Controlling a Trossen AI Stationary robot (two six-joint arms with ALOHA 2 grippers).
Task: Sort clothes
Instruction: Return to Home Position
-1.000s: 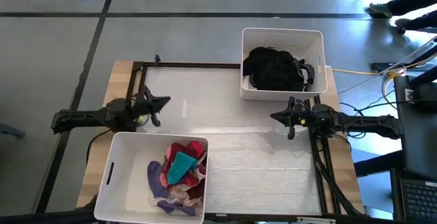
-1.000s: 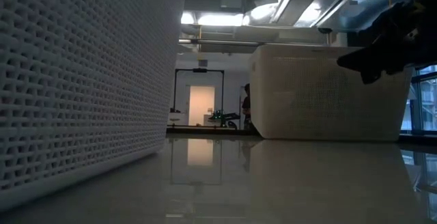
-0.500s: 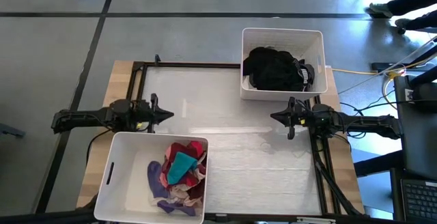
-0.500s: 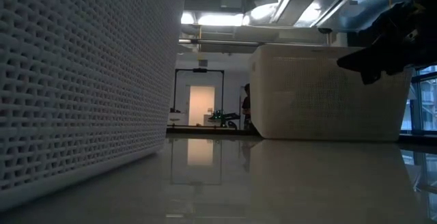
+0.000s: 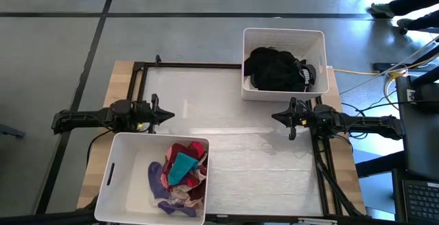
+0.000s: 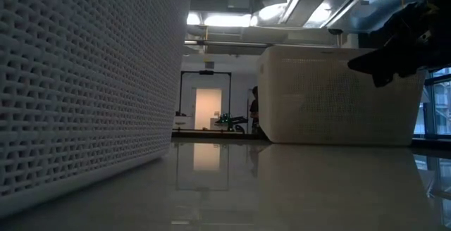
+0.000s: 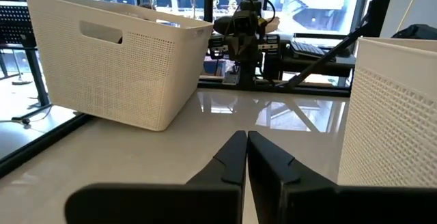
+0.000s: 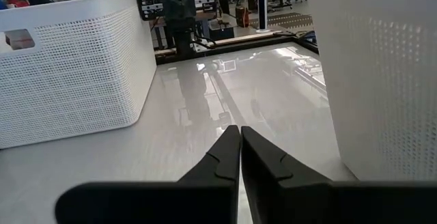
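Coloured clothes [image 5: 180,172], pink, maroon, teal and purple, lie piled in the white bin [image 5: 116,177] at the table's near left. Black clothes [image 5: 278,69] fill the white bin [image 5: 319,46] at the far right. My left gripper [image 5: 169,114] is shut and empty at the table's left side, just beyond the near bin; its fingertips [image 7: 246,136] meet in the left wrist view. My right gripper [image 5: 275,116] is shut and empty at the right side, just in front of the far bin; its fingertips [image 8: 240,131] meet in the right wrist view.
The glossy white table top [image 5: 226,122] lies bare between the two grippers. A black frame [image 5: 192,65] runs along the table's far edge and sides. In the low view the near bin's wall [image 6: 84,83] fills the left, and the far bin [image 6: 331,97] stands behind.
My left gripper has turned about its own axis and come level, and its tip has gone a little toward the table's near edge. My right arm has kept still.
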